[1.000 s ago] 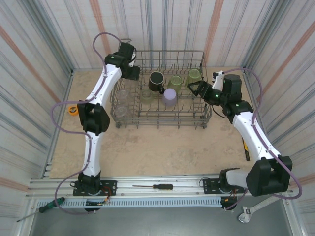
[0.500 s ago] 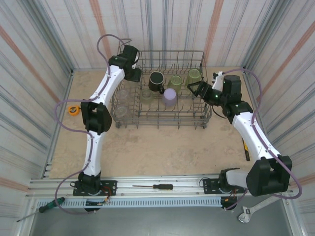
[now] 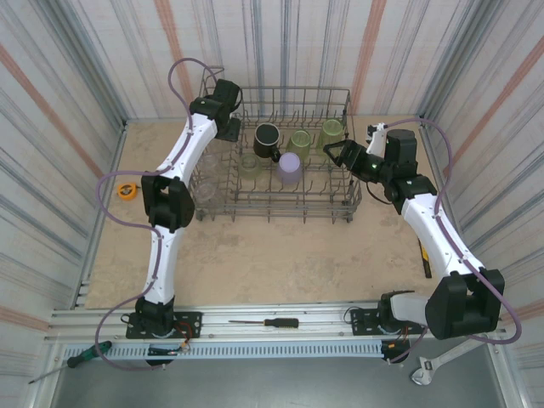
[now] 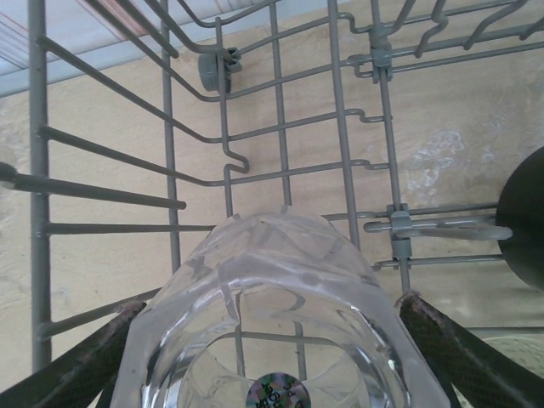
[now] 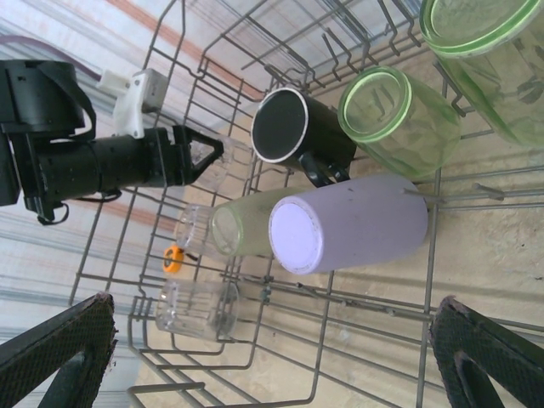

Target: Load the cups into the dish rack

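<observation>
Since a second ago your left arm has reached further over the far-left corner of the dish rack [image 3: 280, 210]. Your left gripper [image 4: 272, 353] is closed around a clear cup [image 4: 280, 280] above the rack's floor. Your right gripper [image 3: 336, 153] hangs wide open and empty at the rack's right wall. Inside sit the black mug [image 3: 269, 140], lavender cup [image 3: 291, 167] and green tumblers [image 3: 333, 132].

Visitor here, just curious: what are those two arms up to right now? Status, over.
Left tool shut on clear cup, at far-left corner of dish rack. Right tool open, empty, at its right end. Nothing blocking.
</observation>
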Available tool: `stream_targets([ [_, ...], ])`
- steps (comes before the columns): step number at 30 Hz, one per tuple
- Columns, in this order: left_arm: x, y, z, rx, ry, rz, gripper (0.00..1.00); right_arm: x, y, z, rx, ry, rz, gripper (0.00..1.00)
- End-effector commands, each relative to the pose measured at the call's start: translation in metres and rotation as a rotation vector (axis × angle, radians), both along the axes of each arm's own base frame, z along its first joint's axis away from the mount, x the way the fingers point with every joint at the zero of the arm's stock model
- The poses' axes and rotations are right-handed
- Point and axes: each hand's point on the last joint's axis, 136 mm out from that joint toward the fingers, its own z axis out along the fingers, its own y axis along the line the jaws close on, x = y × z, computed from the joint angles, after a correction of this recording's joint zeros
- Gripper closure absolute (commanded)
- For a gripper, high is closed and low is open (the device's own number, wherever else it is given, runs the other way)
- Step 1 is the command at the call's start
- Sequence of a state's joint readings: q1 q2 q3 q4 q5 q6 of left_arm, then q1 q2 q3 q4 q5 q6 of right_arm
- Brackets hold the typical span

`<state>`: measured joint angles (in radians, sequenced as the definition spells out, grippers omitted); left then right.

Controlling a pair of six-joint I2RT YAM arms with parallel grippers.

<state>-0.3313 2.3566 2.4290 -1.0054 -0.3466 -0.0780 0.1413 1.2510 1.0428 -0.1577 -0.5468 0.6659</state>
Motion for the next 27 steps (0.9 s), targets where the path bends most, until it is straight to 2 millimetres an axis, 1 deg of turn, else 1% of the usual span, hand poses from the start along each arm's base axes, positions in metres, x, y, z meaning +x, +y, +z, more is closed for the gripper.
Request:
stream_targets([
  [1, 0.005, 0.029, 0.033, 0.078, -0.083, 0.069, 1.0, 0.001, -0.001, -0.005, 0.013, 0.014, 0.002, 0.01],
  [6, 0.006, 0.028, 0.016, 0.086, -0.048, 0.06, 1.0, 0.0, -0.001, -0.004, 0.015, 0.014, 0.003, 0.01],
  [8, 0.006, 0.025, 0.006, 0.073, -0.026, 0.054, 1.0, 0.0, -0.001, -0.004, 0.014, 0.013, 0.0, 0.01],
  [10, 0.006, 0.024, -0.001, 0.051, -0.01, 0.06, 0.94, 0.0, -0.002, -0.005, 0.013, 0.014, 0.0, 0.01],
  [14, 0.006, 0.021, -0.015, 0.002, 0.019, 0.072, 0.89, -0.001, -0.002, -0.005, 0.011, 0.014, 0.0, 0.01],
  [18, 0.007, 0.021, -0.023, 0.008, 0.032, 0.077, 0.88, -0.001, -0.003, -0.005, 0.011, 0.013, -0.002, 0.01],
  [20, 0.007, 0.025, -0.025, 0.029, 0.033, 0.086, 0.8, -0.001, -0.003, -0.005, 0.01, 0.014, -0.003, 0.01],
  [23, 0.006, 0.028, -0.03, 0.05, 0.038, 0.092, 0.79, -0.001, -0.003, -0.006, 0.011, 0.015, -0.002, 0.01],
  [24, 0.006, 0.028, -0.031, 0.051, 0.042, 0.092, 0.76, -0.001, -0.003, -0.006, 0.011, 0.015, -0.002, 0.01],
  [26, 0.005, 0.028, -0.034, 0.054, 0.048, 0.093, 0.6, -0.001, -0.003, -0.006, 0.011, 0.013, -0.002, 0.01],
  [27, 0.005, 0.029, -0.036, 0.057, 0.05, 0.095, 0.59, -0.001, -0.003, -0.006, 0.012, 0.013, -0.002, 0.01],
])
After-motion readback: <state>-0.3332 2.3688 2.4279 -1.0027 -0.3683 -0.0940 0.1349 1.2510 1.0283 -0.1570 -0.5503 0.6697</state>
